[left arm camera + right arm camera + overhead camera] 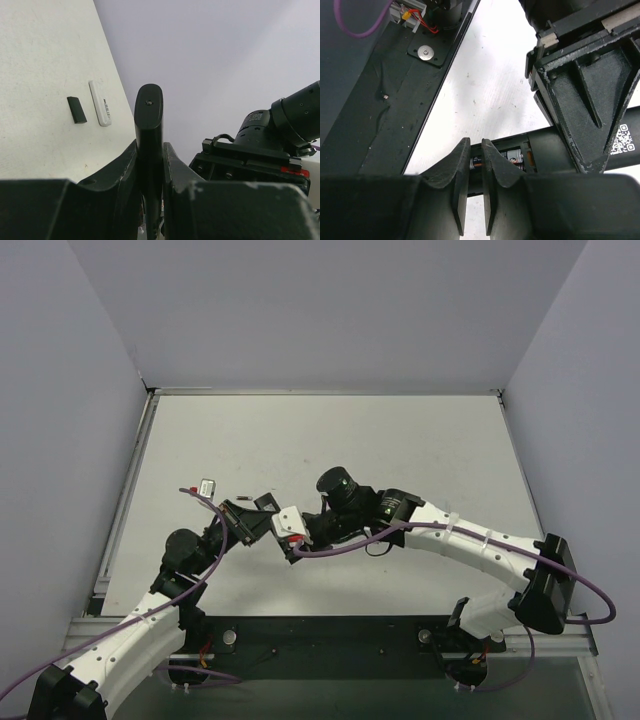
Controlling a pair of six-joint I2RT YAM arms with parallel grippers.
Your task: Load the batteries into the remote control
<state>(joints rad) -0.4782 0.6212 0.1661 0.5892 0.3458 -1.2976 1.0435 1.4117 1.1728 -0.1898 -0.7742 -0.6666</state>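
Top external view: over the desk [330, 440], both arms were seen brought together near its centre. The black remote [148, 130] was held up, clamped tight between the left jaws, with its open battery bay turned toward the right jaws. Those were closed to a thin gap at the bay's 9 o'clock end in the right wrist view, where one battery [476, 161] was seen. Whether it was pinched or only pressed could not be told. At 10 o'clock of the left jaws, a slim white bar [100, 103] and a small black plate [76, 110], probably the bay cover, were seen lying on the desk. Loading was judged under way, with any further battery and the cover still to be fitted.
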